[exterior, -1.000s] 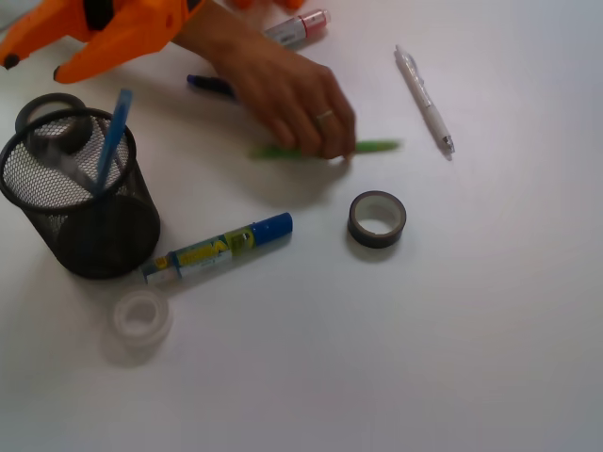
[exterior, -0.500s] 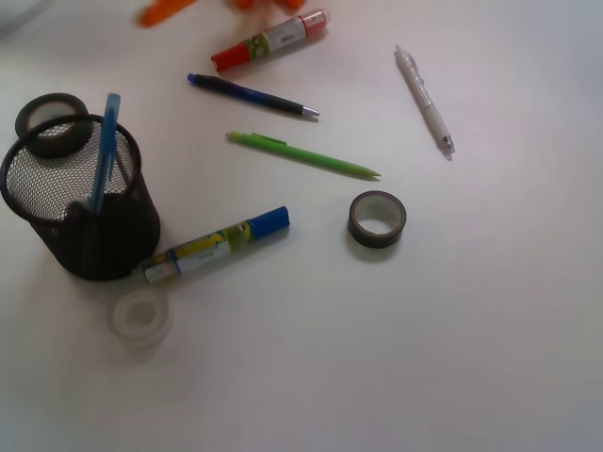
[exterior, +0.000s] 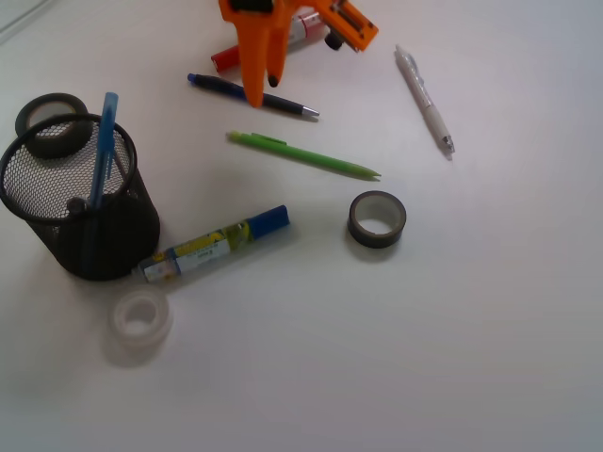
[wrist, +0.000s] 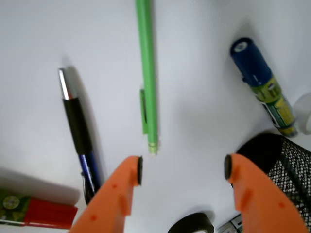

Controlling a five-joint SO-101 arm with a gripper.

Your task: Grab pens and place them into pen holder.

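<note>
My orange gripper (exterior: pixel 264 89) hangs open at the top centre, above the dark blue pen (exterior: pixel 292 105), with nothing between its fingers. In the wrist view the gripper (wrist: pixel 183 168) is just short of the green pen's end (wrist: pixel 147 73), and the dark blue pen (wrist: pixel 80 141) lies left of the left finger. The green pen (exterior: pixel 301 154) lies flat near the middle. A white pen (exterior: pixel 424 101) lies at the upper right. The black mesh pen holder (exterior: pixel 85 217) stands at the left with a light blue pen (exterior: pixel 105 141) upright in it. Its rim (wrist: pixel 286 165) shows beside the right finger.
A red marker (exterior: pixel 226 58) lies behind the gripper. A blue-capped marker (exterior: pixel 212 245) lies right of the holder. A dark tape roll (exterior: pixel 377 218) sits at centre right, another (exterior: pixel 47 105) behind the holder, and a clear roll (exterior: pixel 139 315) in front.
A hand that held the green pen has withdrawn, leaving that pen slightly further left, its right end tilted toward the front. My gripper left the upper left and now hangs open over the dark blue pen.
</note>
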